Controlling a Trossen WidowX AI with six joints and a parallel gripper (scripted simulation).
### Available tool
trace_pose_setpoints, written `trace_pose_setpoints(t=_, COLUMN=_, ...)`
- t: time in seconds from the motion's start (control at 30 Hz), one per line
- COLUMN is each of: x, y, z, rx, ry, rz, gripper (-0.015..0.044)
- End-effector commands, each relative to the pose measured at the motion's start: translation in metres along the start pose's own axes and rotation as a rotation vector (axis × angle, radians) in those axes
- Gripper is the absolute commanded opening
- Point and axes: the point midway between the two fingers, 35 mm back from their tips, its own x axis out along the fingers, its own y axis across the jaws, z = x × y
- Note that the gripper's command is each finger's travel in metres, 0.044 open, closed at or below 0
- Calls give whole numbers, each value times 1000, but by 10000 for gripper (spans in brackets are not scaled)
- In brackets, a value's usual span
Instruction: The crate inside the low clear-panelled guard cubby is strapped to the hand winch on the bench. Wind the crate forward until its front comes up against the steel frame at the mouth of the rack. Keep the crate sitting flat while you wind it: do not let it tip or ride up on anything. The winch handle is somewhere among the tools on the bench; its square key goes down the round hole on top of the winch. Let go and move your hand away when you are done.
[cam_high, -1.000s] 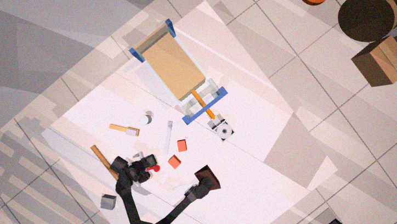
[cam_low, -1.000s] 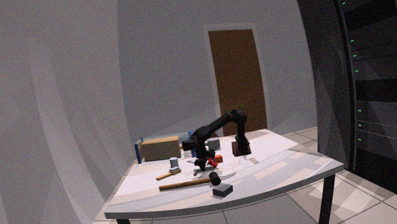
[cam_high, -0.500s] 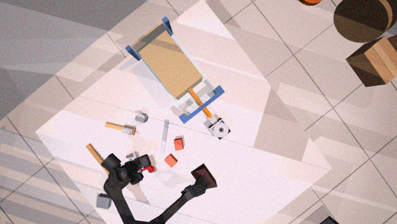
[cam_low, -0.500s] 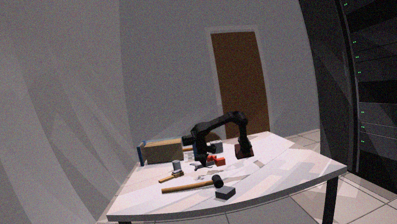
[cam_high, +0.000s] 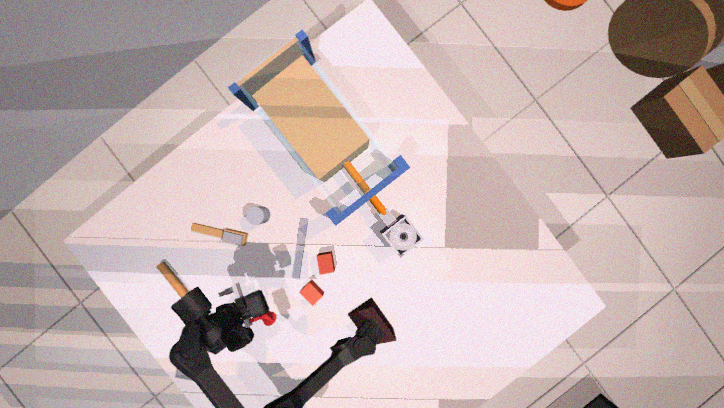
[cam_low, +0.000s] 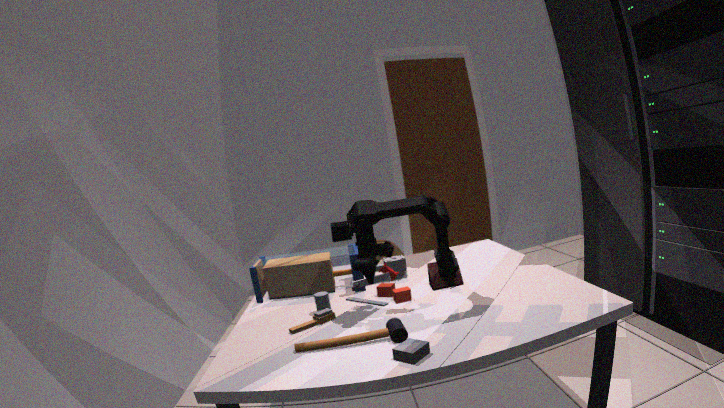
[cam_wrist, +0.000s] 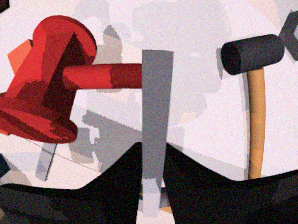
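Observation:
My gripper is shut on the grey shank of the winch handle. Its red knob sticks out to the left in the wrist view, and the handle is held above the bench. In the top view the arm hides the fingertips. The tan crate sits flat in the clear-panelled cubby. A gap lies between its front and the blue frame at the mouth. An orange strap runs from the crate under the frame to the winch, whose top hole is uncovered.
A mallet lies beside the arm. A wooden-handled tool, grey cylinder, flat bar and two red blocks lie between gripper and cubby. A grey block lies near the bench edge.

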Motion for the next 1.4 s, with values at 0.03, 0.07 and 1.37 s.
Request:
trace_pose_setpoints(t=0.03, x=-2, y=-1, z=0, rx=-6, ry=4, rz=-5, gripper=0)
trace_pose_setpoints(t=0.07, x=0, y=0, z=0, rx=7, ry=1, rz=0, gripper=0)
trace_pose_setpoints(t=1.37, x=-20, y=127, z=-65, rx=1639, ry=164, rz=-11, gripper=0)
